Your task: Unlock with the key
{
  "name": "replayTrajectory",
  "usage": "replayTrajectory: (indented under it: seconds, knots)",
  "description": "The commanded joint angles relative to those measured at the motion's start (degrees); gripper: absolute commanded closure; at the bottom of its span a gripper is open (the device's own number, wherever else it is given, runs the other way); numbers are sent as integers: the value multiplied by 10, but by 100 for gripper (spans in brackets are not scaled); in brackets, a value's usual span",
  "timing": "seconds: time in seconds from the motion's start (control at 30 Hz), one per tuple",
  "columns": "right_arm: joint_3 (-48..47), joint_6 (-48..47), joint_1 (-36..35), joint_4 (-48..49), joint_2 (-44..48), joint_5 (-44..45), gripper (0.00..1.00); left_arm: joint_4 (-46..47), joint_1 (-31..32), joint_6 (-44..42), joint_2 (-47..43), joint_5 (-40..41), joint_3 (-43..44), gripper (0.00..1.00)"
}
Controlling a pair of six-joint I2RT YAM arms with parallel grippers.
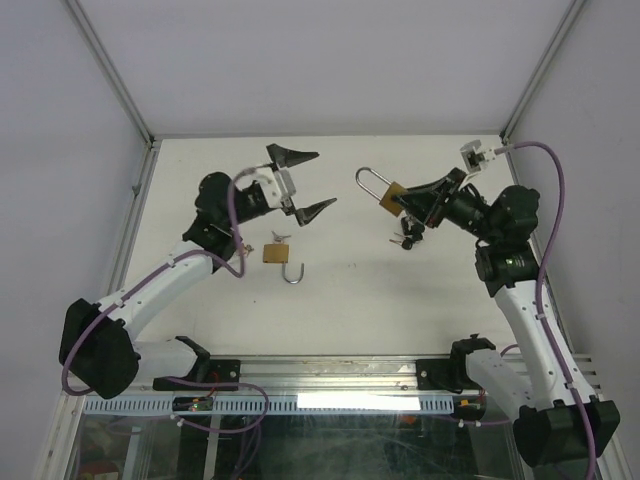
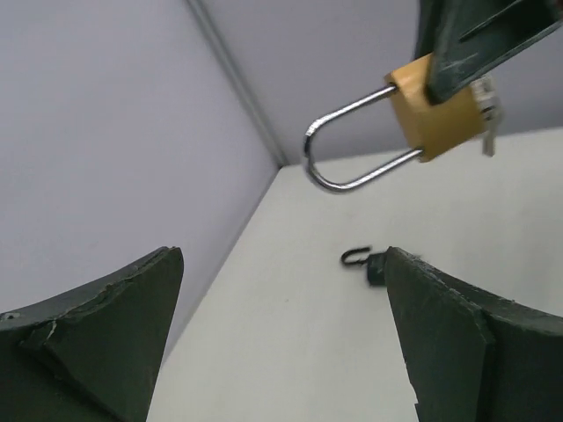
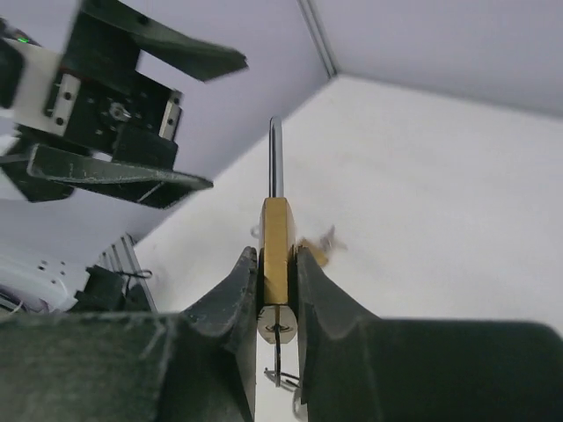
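My right gripper is shut on a brass padlock and holds it in the air, its closed steel shackle pointing left. A key with a wire ring sits in the keyhole at the lock's near end. The same padlock hangs high in the left wrist view, the key at its right side. My left gripper stands wide open and empty just left of the shackle, apart from it. Its fingers frame table with a small black lock on it.
A second brass padlock lies on the white table with its shackle swung open. A small black lock lies below my right gripper. Grey walls close in the table at the back and sides.
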State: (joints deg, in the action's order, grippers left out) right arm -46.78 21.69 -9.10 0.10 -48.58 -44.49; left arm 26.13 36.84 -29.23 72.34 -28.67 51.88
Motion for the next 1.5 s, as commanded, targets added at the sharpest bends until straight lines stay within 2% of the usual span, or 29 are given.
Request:
replayTrajectory:
  seconds: [0.0, 0.1, 0.2, 0.3, 0.4, 0.5, 0.73, 0.83, 0.87, 0.9, 1.03, 1.13, 1.3, 1.37, 1.47]
  knots:
    - [-73, 152, 5, 356, -30, -84, 100, 152, -49, 406, -5, -306, 44, 1]
    - [-100, 190, -11, 469, -76, -71, 100, 240, -49, 542, 38, -254, 68, 1]
    - [-141, 103, -77, 419, -93, -39, 100, 288, -20, 588, 57, -178, 98, 1]
    - [-163, 52, -128, 398, -101, -15, 100, 321, 18, 605, 62, -146, 116, 8]
    - [-173, 46, -135, 386, -101, -12, 100, 336, 27, 643, 57, -132, 122, 22]
    - [-169, 51, -140, 384, -100, -11, 100, 324, 28, 635, 46, -116, 116, 51]
    - [-173, 50, -148, 379, -103, -14, 100, 322, 31, 628, 45, -136, 117, 72]
    - [-174, 48, -151, 374, -105, -16, 100, 319, 36, 625, 46, -134, 121, 85]
    - [-174, 46, -153, 372, -106, -16, 100, 320, 38, 622, 46, -135, 122, 96]
    - [-174, 45, -155, 369, -106, -17, 100, 321, 39, 621, 47, -138, 123, 100]
    - [-175, 44, -157, 365, -110, -19, 100, 327, 40, 609, 44, -144, 121, 100]
    - [-173, 42, -157, 351, -112, -17, 100, 312, 35, 607, 37, -113, 116, 100]
    - [-150, 44, -157, 348, -108, 6, 63, 311, 24, 637, 32, -71, 113, 100]
    - [-143, 44, -157, 351, -107, 11, 57, 320, 24, 637, 32, -75, 116, 100]
    - [-145, 51, -157, 352, -111, 7, 54, 335, 26, 628, 36, -83, 121, 100]
